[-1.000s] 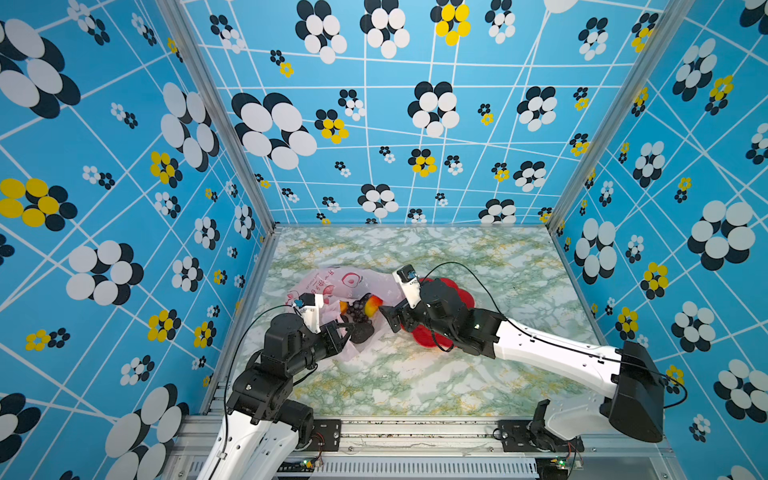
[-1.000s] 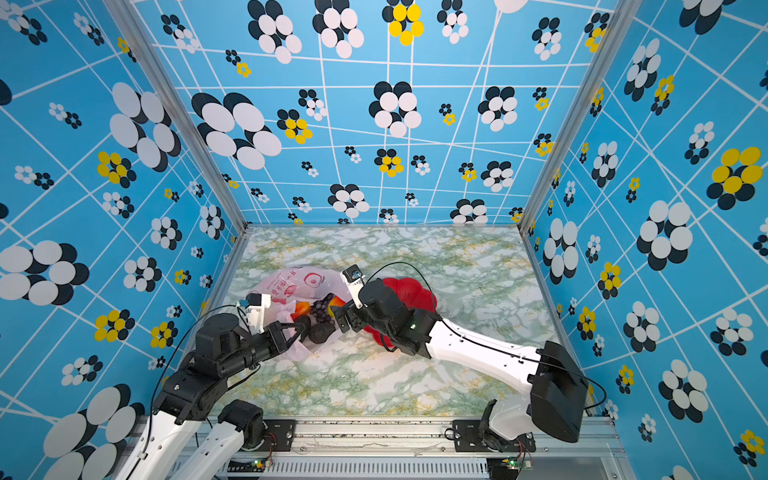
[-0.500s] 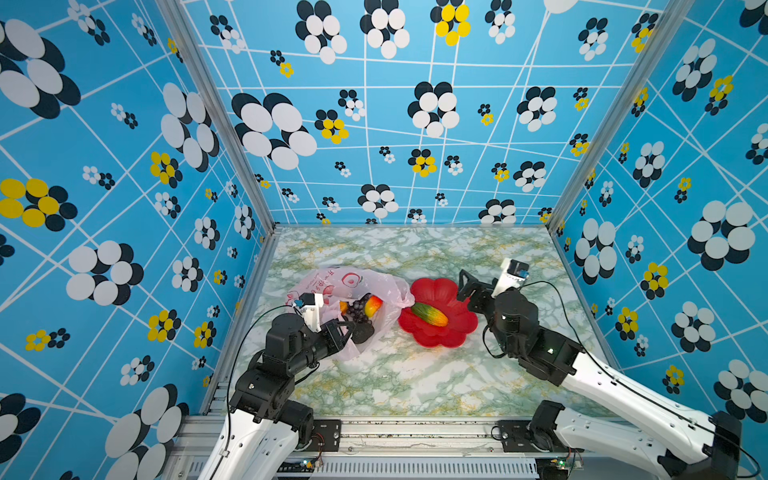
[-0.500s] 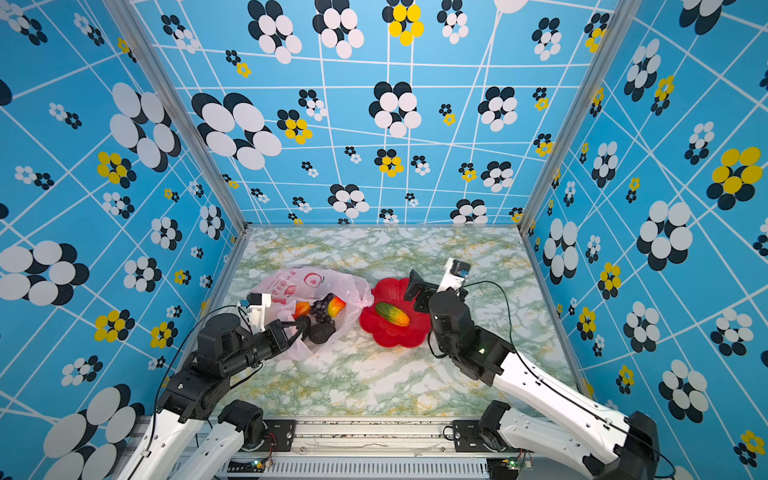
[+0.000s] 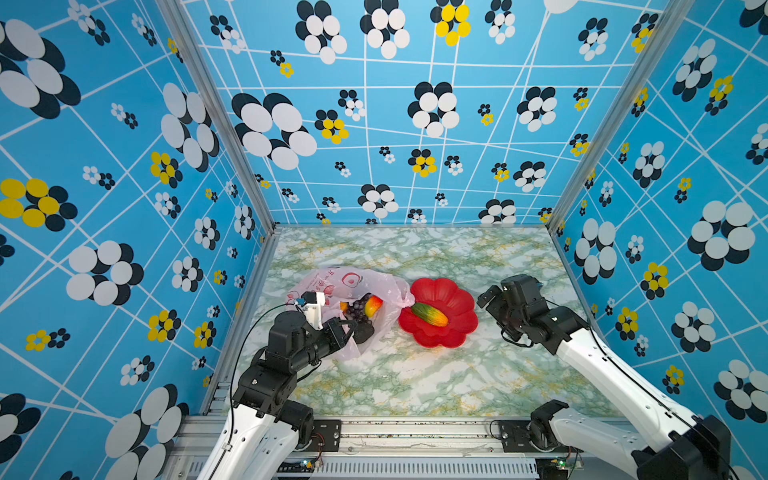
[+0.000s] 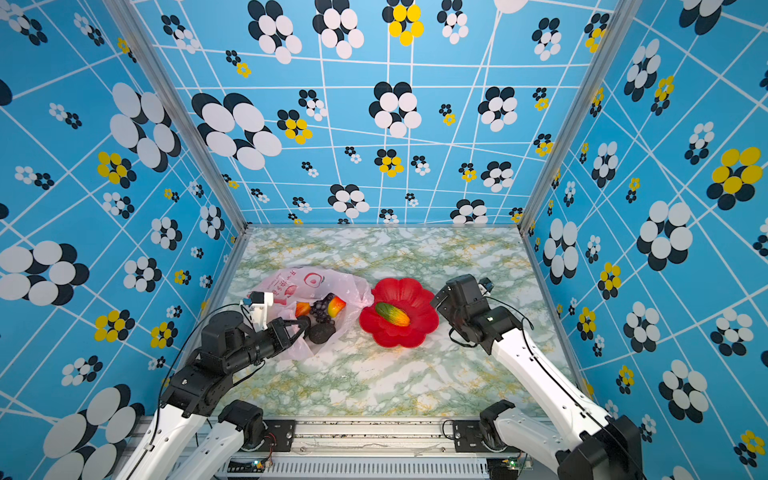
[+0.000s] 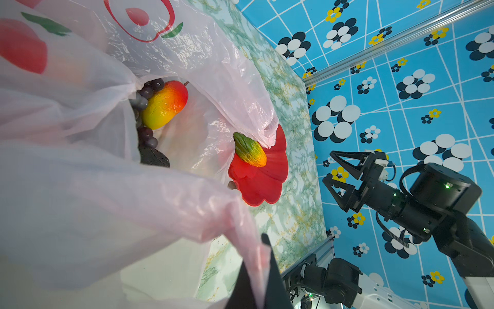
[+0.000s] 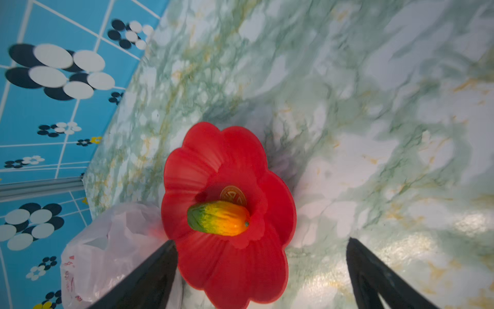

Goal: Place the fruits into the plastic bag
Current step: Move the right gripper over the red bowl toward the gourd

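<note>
Right wrist view sets the only fruit I can see outside the bag straight ahead of me. The green-yellow-orange oblong fruit (image 8: 219, 218) lies on its side in the hollow of the red dish (image 8: 227, 281). My right pincer (image 8: 260, 240) hangs short of it, its jaws spread as wide as they go and holding nothing.

The plastic bag (image 8: 107, 240) sits just beside the dish on the table (image 5: 415, 374), with its edge at the dish's rim. In the left wrist view my left pincer (image 7: 266, 246) is clamped tight on a fold of the bag's rim, holding the mouth open toward the dish. Inside lie the mango (image 7: 164, 104), the grape bunch (image 7: 147, 92) and the avocado (image 7: 153, 157).

I judge the oblong fruit to be a light, hard toy whose ribbed skin gives some bite, though it is rounded enough to roll or squirt out of a poor pinch. I would take it across its short width at the thick middle, not by the tapered ends.

The bag is thin, limp film and offers nothing to push against. It should sag shut if my left grip slips, so the fruit is better dropped in than pressed in.
</note>
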{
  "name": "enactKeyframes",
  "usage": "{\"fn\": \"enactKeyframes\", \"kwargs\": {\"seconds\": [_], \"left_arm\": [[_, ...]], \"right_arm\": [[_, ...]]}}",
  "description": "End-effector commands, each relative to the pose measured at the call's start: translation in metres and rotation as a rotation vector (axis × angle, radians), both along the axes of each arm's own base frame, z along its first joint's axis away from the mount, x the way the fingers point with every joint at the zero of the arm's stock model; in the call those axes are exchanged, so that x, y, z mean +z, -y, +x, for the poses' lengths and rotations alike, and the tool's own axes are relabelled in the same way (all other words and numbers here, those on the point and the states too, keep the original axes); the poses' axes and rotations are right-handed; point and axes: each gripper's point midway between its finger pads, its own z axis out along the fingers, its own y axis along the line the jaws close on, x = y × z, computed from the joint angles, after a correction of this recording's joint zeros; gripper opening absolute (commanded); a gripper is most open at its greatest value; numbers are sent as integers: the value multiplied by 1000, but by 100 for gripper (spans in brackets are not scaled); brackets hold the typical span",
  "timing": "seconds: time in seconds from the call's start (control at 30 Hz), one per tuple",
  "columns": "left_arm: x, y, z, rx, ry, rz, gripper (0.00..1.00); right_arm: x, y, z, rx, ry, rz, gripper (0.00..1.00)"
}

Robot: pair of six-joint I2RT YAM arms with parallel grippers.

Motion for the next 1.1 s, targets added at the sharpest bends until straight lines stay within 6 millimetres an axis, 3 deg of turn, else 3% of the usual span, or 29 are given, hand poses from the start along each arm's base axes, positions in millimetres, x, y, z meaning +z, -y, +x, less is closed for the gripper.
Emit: {"fn": "enactKeyframes", "kwargs": {"seconds": [0.0,0.3,0.53,0.63,1.07], "left_arm": [[1,2,-1,-19,18,6,0],[0,-2,-3,-13,25,36,0],[1,-2,-1,-18,35,53,0],[1,-3,-2,-23,40,62,0],[-2,-8,-5,-23,41,114,0]], "right_arm": [[4,-35,-3,90,-119,141,99],[-3,-77,15,276,-318,122,100],[-32,-112,27,494,-433,64,99],[-44,-122,32,641,-470,-18,99],[-47,-140,54,1187,-452,-492,99]]}}
